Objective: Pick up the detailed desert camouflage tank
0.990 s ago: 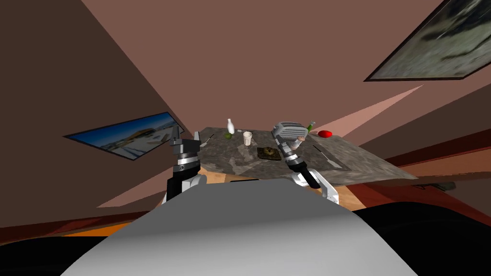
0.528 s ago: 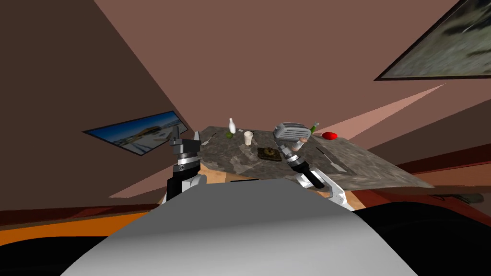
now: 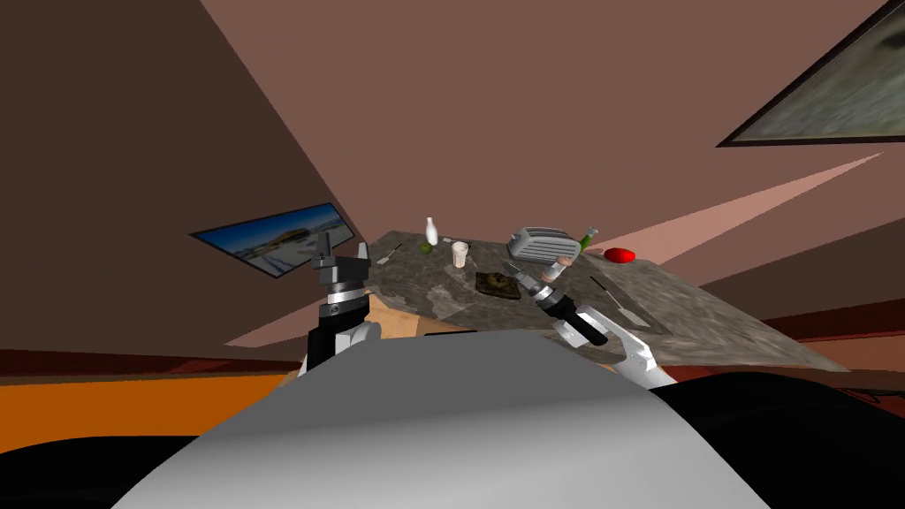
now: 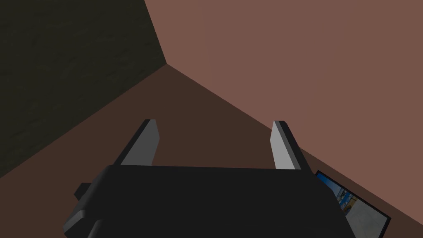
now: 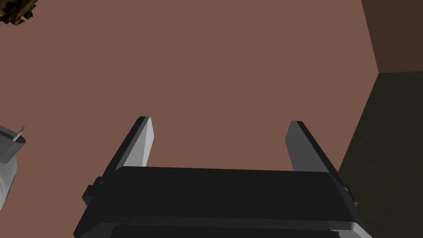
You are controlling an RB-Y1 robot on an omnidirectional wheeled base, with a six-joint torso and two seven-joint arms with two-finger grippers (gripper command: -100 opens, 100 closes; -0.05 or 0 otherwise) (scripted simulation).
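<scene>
Approach step: tank (image 3: 497, 284) sits on table (image 3: 698, 311), my right gripper (image 5: 219, 122) just beside the tank, fingers spread, left gripper (image 4: 215, 123) well apart from it, also spread; next I probably tip down over the tank.

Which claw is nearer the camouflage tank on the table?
Right. The right claw sits close beside the tank; the left claw stands at the table's left edge, well away from it.
</scene>
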